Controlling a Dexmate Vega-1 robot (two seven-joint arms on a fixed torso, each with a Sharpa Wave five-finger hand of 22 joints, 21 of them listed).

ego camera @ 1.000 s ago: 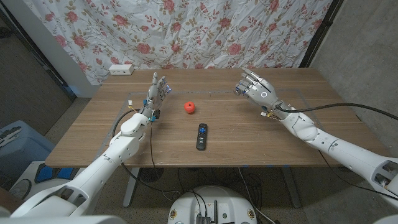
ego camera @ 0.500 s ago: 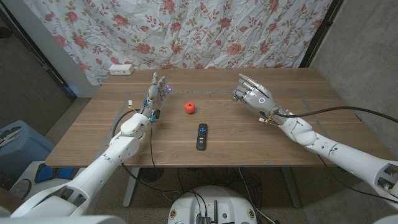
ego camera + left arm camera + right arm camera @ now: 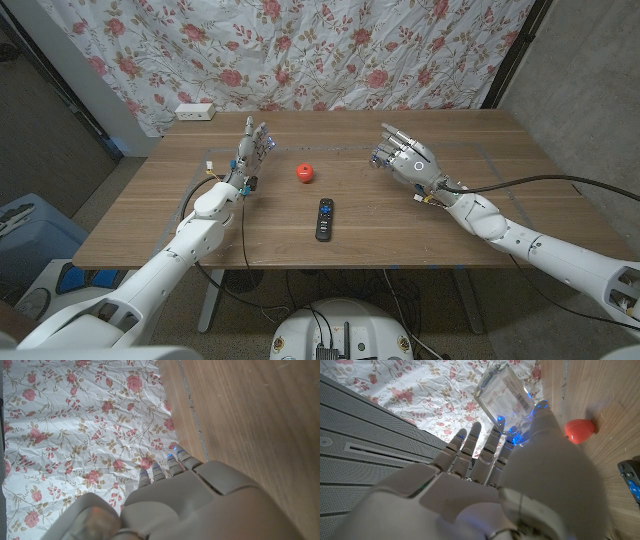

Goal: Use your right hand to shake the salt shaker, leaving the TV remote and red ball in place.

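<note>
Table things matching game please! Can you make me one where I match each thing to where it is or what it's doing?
Things:
1. red ball
2. TV remote
3. salt shaker
4. left hand

Descriptions:
A. black, lying on the wood nearer the robot than the ball
B. clear, with a label, held up in the right hand
C. fingers pointing toward the curtain, holding nothing
D. small and round, sitting on the table between the two hands

Right pairs: 1-D, 2-A, 3-B, 4-C
</note>
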